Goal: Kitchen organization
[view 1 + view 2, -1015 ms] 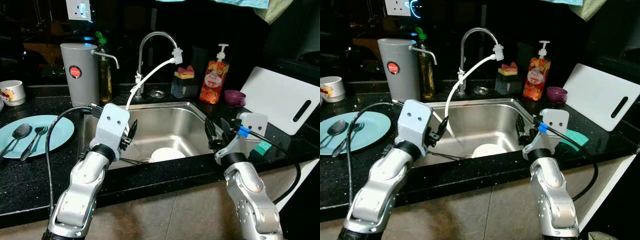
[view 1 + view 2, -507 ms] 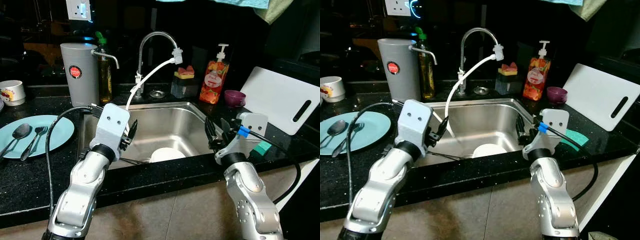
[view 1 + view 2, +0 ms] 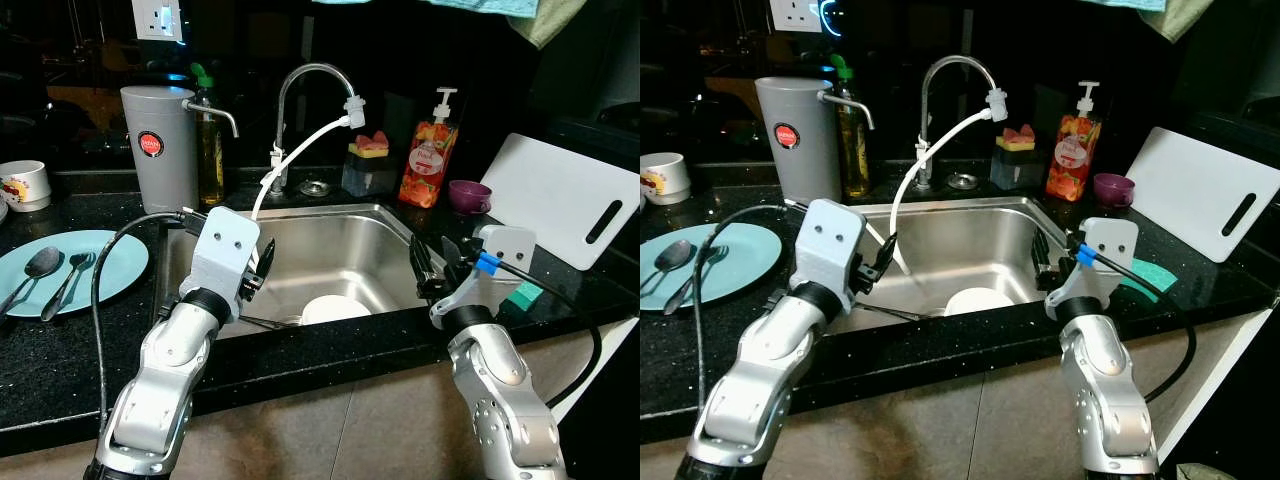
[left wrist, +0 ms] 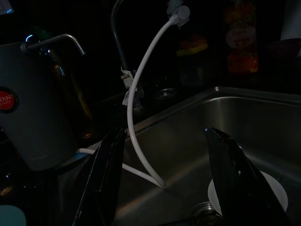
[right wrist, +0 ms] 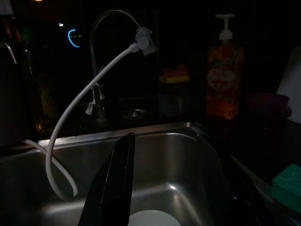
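A white plate [image 3: 335, 308] lies on the bottom of the steel sink [image 3: 330, 235], with a thin utensil [image 3: 266, 322] beside it. My left gripper [image 3: 262, 268] hangs open over the sink's left side, and in the left wrist view its fingers [image 4: 106, 179] stand wide apart with nothing between them. Open as well, my right gripper [image 3: 430, 262] hovers at the sink's right rim; one finger [image 5: 113, 183] shows clearly in the right wrist view. On the counter to the left a teal plate [image 3: 115, 265] carries a spoon [image 3: 38, 265] and a fork.
A tap [image 3: 300, 85] with a white hose [image 3: 300, 150] arches over the sink. Behind stand a grey dispenser [image 3: 158, 145], oil bottle [image 3: 210, 150], sponge holder [image 3: 368, 165], soap bottle [image 3: 428, 150] and purple bowl [image 3: 468, 195]. On the right lie a white cutting board [image 3: 565, 200] and a green sponge [image 3: 523, 295]; a mug [image 3: 22, 185] stands far left.
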Robot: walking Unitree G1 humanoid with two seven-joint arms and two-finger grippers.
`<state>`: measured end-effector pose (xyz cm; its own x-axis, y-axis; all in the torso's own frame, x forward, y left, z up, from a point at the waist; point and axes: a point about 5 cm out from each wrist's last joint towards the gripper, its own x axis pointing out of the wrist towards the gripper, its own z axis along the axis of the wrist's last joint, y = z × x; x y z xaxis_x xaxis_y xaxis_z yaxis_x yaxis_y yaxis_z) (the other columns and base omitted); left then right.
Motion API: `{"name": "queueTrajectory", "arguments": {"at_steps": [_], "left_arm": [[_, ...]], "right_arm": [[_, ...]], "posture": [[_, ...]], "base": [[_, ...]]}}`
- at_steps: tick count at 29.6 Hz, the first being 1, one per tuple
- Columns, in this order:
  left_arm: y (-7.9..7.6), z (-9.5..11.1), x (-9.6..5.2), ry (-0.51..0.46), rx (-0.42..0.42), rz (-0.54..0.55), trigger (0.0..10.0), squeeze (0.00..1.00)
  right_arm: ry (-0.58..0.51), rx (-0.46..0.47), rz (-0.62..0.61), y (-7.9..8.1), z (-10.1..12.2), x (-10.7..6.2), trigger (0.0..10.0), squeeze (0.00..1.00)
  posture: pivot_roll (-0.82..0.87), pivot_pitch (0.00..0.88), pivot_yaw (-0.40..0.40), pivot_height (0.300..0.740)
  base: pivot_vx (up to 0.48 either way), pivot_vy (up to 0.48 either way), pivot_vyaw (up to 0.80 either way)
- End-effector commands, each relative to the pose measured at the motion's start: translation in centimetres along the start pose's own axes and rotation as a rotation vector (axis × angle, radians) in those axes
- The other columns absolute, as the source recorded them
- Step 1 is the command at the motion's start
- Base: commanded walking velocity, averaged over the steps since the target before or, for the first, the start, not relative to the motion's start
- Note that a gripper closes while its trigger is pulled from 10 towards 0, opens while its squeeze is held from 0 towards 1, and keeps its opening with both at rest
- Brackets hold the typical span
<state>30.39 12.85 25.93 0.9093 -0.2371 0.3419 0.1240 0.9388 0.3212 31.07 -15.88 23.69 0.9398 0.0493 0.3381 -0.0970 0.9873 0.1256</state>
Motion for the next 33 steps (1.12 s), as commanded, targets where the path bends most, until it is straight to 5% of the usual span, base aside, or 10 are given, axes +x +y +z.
{"name": "queueTrajectory", "arguments": {"at_steps": [1,33], "left_arm": [[-0.17,0.01,0.14,0.0,0.009,-0.009,10.0,0.0],[-0.2,0.13,0.19,-0.004,0.007,-0.007,10.0,0.0]], "right_arm": [[-0.004,-0.009,-0.007,-0.09,0.03,0.02,10.0,0.0],[-0.006,-0.009,-0.007,-0.11,0.08,0.08,10.0,0.0]], "posture": [[0.18,0.019,-0.1,0.74],[0.18,0.019,-0.101,0.74]], "base": [[0.0,0.0,0.0],[0.0,0.0,0.0]]}}
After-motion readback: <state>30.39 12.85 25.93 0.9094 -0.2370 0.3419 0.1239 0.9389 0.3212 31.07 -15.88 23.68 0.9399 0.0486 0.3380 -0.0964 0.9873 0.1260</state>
